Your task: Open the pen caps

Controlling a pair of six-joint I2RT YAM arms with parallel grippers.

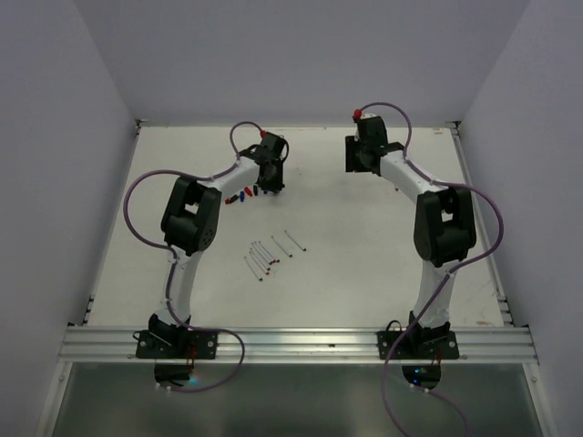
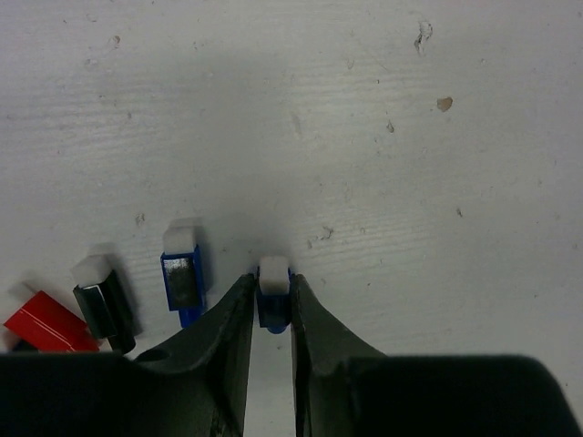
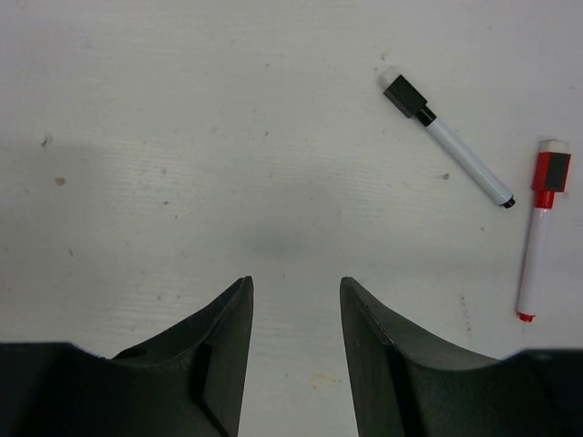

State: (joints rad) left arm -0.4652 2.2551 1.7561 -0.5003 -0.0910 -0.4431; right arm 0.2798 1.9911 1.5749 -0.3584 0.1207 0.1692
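**Ann:** Where are your hands?

**Me:** My left hand [image 2: 272, 284] is closed on a blue cap [image 2: 273, 299]. Its fingers [image 2: 228, 319] press both sides, low at the tabletop [image 2: 364, 137]. Just left lie a second blue cap [image 2: 182, 278], a black cap [image 2: 105, 305] and a red cap [image 2: 46, 323]. My right hand [image 3: 296, 291] is open and empty. A black pen [image 3: 451, 150] and a red pen [image 3: 539, 241] lie off to its right, both capped.

**Ann:** How will those handle?

**Me:** Light, stiff, smooth plastic, I'd judge, so they could skid. I'd pinch the barrel mid-length with one hand and the cap's flat sides with the other, then pull straight along the pen.
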